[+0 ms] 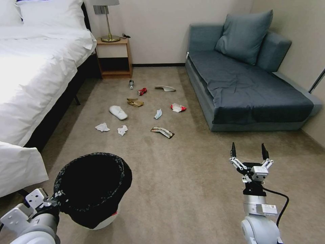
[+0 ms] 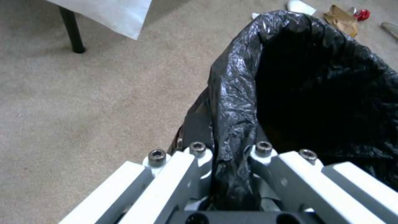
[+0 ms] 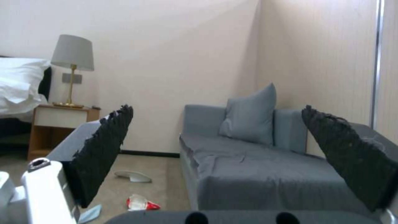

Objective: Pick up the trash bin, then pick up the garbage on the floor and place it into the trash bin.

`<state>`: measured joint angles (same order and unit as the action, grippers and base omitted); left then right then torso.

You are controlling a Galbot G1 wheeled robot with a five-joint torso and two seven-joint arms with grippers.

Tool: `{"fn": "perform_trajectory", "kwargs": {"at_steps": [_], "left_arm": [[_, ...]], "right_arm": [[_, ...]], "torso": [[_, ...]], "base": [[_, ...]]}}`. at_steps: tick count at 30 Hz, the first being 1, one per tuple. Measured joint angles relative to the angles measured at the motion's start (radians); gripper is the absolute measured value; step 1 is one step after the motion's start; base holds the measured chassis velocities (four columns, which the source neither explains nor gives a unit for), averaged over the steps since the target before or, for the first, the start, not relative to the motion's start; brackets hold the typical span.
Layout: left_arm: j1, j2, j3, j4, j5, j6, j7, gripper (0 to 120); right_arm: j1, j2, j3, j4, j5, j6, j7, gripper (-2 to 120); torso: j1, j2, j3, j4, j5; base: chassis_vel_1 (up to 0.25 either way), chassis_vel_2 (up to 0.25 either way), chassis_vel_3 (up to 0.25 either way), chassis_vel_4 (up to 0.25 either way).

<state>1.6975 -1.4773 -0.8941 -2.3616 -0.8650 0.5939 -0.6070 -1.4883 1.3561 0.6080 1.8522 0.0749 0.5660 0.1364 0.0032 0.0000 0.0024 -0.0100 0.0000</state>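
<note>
**Bin held on the left, litter waiting farther ahead**

On the near left, the left gripper (image 1: 56, 198) was closed on the rim of the trash bin (image 1: 93, 189), with the folded black bag pinched between its fingers (image 2: 199, 161). The bin seemed to be lifted slightly and tipped, its mouth facing up and toward the far side, just beside the corner of the bed (image 1: 37, 84).

Farther ahead, in the middle of the carpet (image 1: 189, 189), the garbage was spread out well apart from the bin. From left to right there were two crumpled tissues (image 1: 102, 127), a white slipper (image 1: 118, 112), a brown paper bag (image 1: 135, 102), a small bottle (image 1: 131, 84), a crushed red can (image 1: 142, 91), a second slipper (image 1: 165, 88), a blue mask (image 1: 158, 114), a snack wrapper (image 1: 162, 132) and a red and white wrapper (image 1: 178, 108).

On the near right, the right gripper (image 1: 249, 154) hovered over bare carpet with its jaws wide apart and nothing between them; the sofa (image 1: 250, 84) stood far behind it.

In my judgement, the step in hand was to carry the bin toward the litter. To do it well, the left grip should remain firm, because the bag is slippery and the rim could slide out. The bin should be kept level with its mouth up. The robot should stop before the nearest pieces, the tissues and the snack wrapper, so that the wheels do not run over them.
</note>
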Motion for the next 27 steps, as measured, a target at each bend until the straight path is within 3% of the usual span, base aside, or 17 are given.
{"fn": "perform_trajectory", "kwargs": {"at_steps": [16,27], "left_arm": [[0.021,-0.004,0.004,-0.021,0.009,-0.006,0.002,5],[0.037,-0.005,0.022,-0.031,0.042,-0.056,0.014,5]], "right_arm": [[-0.002,0.002,-0.003,0.004,-0.006,0.004,0.001,100],[-0.003,0.002,-0.002,0.006,-0.016,0.004,0.006,100]], "torso": [[0.000,0.000,0.000,0.0000,0.0000],[0.000,0.000,0.000,0.0000,0.0000]], "base": [[0.000,0.000,0.000,0.000],[0.000,0.000,0.000,0.000]]}}
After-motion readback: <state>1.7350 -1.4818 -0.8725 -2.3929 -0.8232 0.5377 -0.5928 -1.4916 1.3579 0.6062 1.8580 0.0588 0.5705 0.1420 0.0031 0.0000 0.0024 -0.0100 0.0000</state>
